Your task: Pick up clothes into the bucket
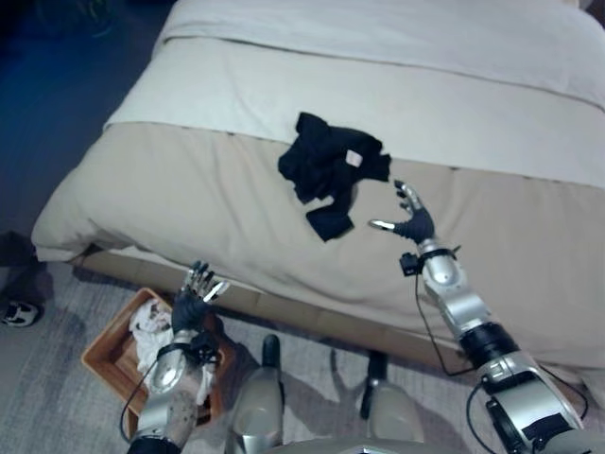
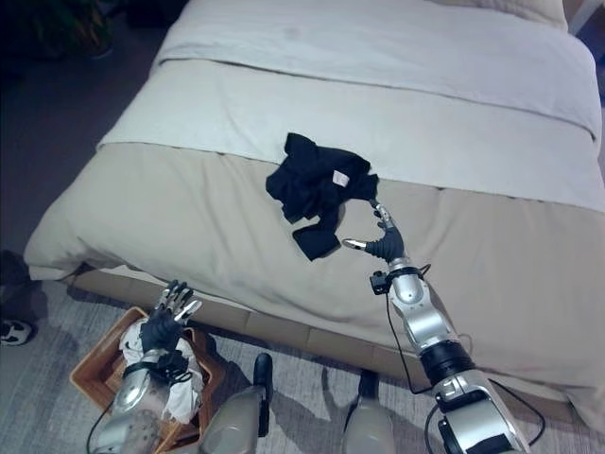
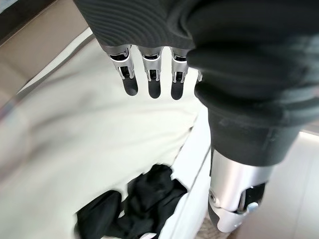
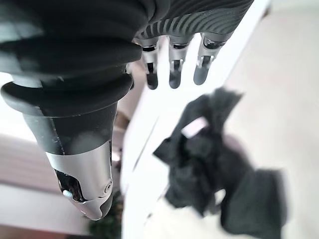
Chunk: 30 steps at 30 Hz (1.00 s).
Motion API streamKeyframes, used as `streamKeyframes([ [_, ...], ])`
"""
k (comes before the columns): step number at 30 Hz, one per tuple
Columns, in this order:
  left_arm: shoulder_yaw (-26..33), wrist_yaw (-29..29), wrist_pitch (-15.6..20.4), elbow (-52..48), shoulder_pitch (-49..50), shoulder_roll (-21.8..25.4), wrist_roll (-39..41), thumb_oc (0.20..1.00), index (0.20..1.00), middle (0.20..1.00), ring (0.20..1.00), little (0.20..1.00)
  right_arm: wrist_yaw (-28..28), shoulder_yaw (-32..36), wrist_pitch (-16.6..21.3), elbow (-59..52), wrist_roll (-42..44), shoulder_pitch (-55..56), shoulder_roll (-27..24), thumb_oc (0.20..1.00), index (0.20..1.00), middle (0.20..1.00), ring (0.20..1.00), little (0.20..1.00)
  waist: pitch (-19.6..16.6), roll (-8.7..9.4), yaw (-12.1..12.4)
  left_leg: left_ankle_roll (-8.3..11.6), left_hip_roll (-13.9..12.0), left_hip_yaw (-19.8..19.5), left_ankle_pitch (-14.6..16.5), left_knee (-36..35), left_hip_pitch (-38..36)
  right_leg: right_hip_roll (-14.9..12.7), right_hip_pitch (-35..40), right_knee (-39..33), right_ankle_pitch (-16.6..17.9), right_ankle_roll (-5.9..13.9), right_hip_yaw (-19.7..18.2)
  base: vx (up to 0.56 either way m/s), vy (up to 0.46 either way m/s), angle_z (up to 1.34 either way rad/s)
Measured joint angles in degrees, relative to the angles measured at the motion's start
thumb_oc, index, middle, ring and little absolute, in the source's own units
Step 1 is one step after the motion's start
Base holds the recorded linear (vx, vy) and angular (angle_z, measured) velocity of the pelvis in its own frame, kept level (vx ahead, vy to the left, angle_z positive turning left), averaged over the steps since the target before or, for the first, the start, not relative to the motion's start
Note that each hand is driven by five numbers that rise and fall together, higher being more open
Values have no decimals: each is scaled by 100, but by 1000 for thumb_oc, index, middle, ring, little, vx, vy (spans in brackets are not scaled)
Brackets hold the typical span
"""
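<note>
Reaching my right hand [image 1: 412, 219] over the bed [image 1: 189, 189] toward the crumpled black garment [image 1: 329, 170].

My right hand is released, fingers straight and thumb spread apart, holding nothing; it hovers just beside the black garment, on the side nearer me, not touching it. The garment lies bunched on the beige bedspread, close to where the paler sheet [image 1: 312, 85] begins, with a small white tag [image 1: 354, 158] showing on top. My left hand [image 1: 194, 301] is down by the bed's edge, fingers relaxed and empty, above the brown wooden basket [image 1: 106, 352] on the grey carpet [image 1: 57, 303]. White cloth [image 1: 147, 326] already lies inside that basket.
</note>
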State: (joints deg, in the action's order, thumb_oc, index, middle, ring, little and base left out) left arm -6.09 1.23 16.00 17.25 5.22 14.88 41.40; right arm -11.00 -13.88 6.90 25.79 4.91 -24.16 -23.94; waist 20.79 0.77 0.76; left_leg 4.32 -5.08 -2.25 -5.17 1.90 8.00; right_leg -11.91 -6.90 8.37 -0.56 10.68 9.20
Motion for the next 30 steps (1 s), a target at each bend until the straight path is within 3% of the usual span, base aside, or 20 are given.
streamKeyframes([
  [4,-216,-46,-12,3,-138,-230,13,1000,1000,1000,1000,1000,-109,145,3,59,3,139,-117,1000,1000,1000,1000,1000,27,-170,-33,143,-215,-388,-133,280,206,275,151,107,-263,-213,301,133,-180,38],
  [5,-249,-59,-12,-12,-160,-256,13,1000,1000,1000,1000,1000,-139,203,4,69,3,169,-135,1000,1000,1000,1000,1000,35,-201,-8,262,-217,-446,-227,395,283,291,150,209,-342,-285,394,6,-34,56],
  [6,-284,-80,-14,-21,-182,-249,14,1000,1000,1000,1000,1000,-189,264,4,95,3,152,-139,1000,1000,1000,1000,1000,50,-221,30,559,-184,-487,-448,613,473,276,85,417,-492,-392,465,47,-6,86],
  [7,-358,-79,-24,-8,-237,-204,34,1000,1000,1000,1000,1000,-232,321,6,131,-2,131,-186,1000,1000,1000,1000,1000,50,-220,-5,622,-42,-484,-849,821,781,73,44,498,-593,-460,610,83,31,81],
  [9,-404,-80,-26,-1,-207,-218,45,1000,1000,1000,1000,1000,-298,343,2,200,-2,131,-207,1000,1000,1000,1000,1000,32,-237,14,434,-15,-378,-876,620,714,-36,57,437,-589,-508,684,62,21,37],
  [10,-400,-69,-31,10,-107,-194,47,1000,1000,1000,1000,1000,-334,310,4,190,-9,119,-181,1000,1000,1000,1000,1000,23,-253,29,190,54,-284,-457,518,547,-89,37,373,-580,-525,673,-13,61,2],
  [11,-398,-69,-46,7,-81,-192,48,1000,1000,1000,1000,1000,-333,309,2,189,-44,128,-197,1000,1000,1000,1000,1000,20,-259,16,137,70,-151,-233,641,505,-126,0,381,-540,-522,674,-49,102,-2],
  [13,-429,-71,-43,-58,17,-195,48,1000,1000,1000,1000,1000,-394,310,2,196,-100,52,-303,1000,1000,1000,1000,1000,-99,-516,-68,78,-25,92,102,361,354,-39,-261,498,-477,-430,658,-89,122,-1],
  [14,-446,-64,-43,-80,-84,-92,53,1000,1000,1000,1000,1000,-469,303,-23,286,-107,-110,-349,1000,1000,1000,1000,1000,4,-410,-76,-40,49,218,-8,216,477,-164,-576,683,-393,-359,577,-72,82,-7],
  [20,-483,13,6,-228,-406,158,62,1000,1000,1000,1000,1000,-612,79,-100,674,-354,-1040,-412,1000,1000,1000,1000,1000,485,-290,25,-82,272,503,-133,203,792,-385,-1132,775,-181,-148,225,-106,53,-19],
  [23,-494,98,63,-293,-534,292,57,1000,1000,1000,1000,1000,-757,-33,-132,781,-581,-1735,-651,1000,1000,1000,1000,1000,839,-282,56,-119,245,504,-183,275,1112,-367,-1421,811,-88,-185,221,-63,3,0],
  [25,-519,113,78,-294,-581,306,53,1000,1000,1000,1000,1000,-877,-78,-169,1141,-690,-2097,-801,1000,1000,1000,1000,1000,867,-275,168,-118,243,507,-199,297,1266,-375,-1636,933,-97,-192,217,-37,-9,0],
  [30,-593,168,133,-312,-646,423,35,1000,1000,1000,1000,1000,-1184,-142,-269,1554,-890,-2792,-1170,1000,1000,1000,1000,1000,922,-268,171,-107,251,373,-318,355,1733,-418,-2161,1269,-171,-234,254,-27,-20,11],
])
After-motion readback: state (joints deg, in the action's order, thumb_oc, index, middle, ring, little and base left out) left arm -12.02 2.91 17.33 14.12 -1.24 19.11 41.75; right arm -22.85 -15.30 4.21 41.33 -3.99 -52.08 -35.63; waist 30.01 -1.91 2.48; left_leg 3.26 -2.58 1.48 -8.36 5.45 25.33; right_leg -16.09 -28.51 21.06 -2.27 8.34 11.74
